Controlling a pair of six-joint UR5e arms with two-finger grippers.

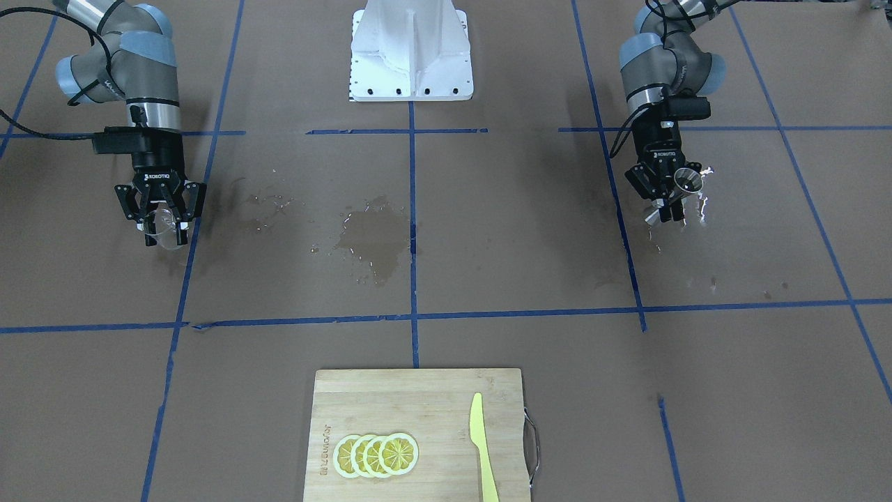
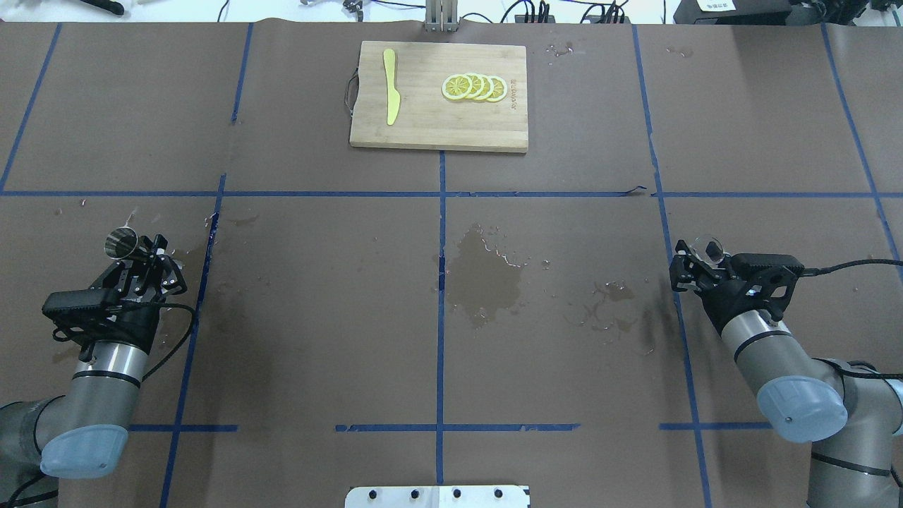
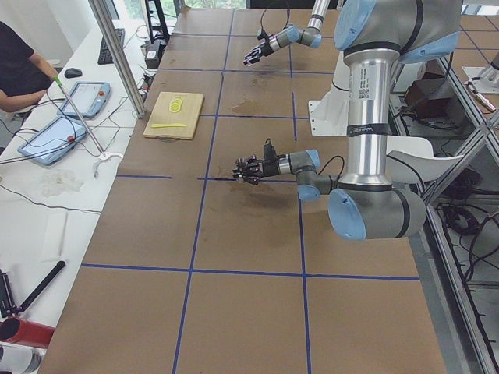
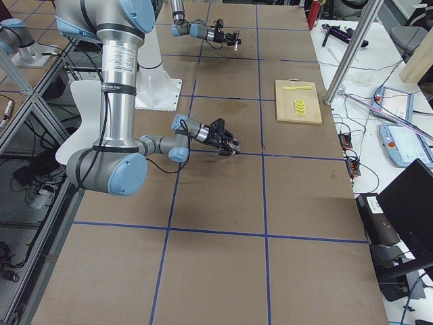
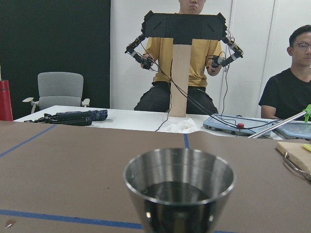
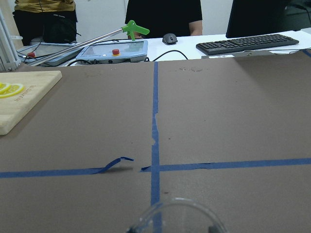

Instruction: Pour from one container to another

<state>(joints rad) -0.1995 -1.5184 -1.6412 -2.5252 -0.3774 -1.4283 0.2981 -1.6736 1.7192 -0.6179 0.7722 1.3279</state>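
Note:
The metal jigger (image 2: 121, 243) is at the table's left side, upright, with my left gripper (image 2: 144, 259) shut on its narrow middle. In the front-facing view the jigger (image 1: 688, 181) and the left gripper (image 1: 670, 203) are on the right. The left wrist view shows the jigger's open mouth (image 5: 179, 187) close up. The clear glass beaker (image 2: 707, 248) is at the table's right side, and my right gripper (image 2: 695, 267) is shut on it. That beaker (image 1: 166, 229) sits between the right gripper's fingers (image 1: 182, 209). Only the beaker's rim (image 6: 177, 216) shows in the right wrist view.
A wet patch (image 2: 487, 275) darkens the brown paper at mid-table, with droplets near both grippers. A wooden cutting board (image 2: 423, 127) with lemon slices (image 2: 474, 87) and a yellow knife (image 2: 390, 95) lies at the far edge. People sit behind the far side (image 5: 286, 87).

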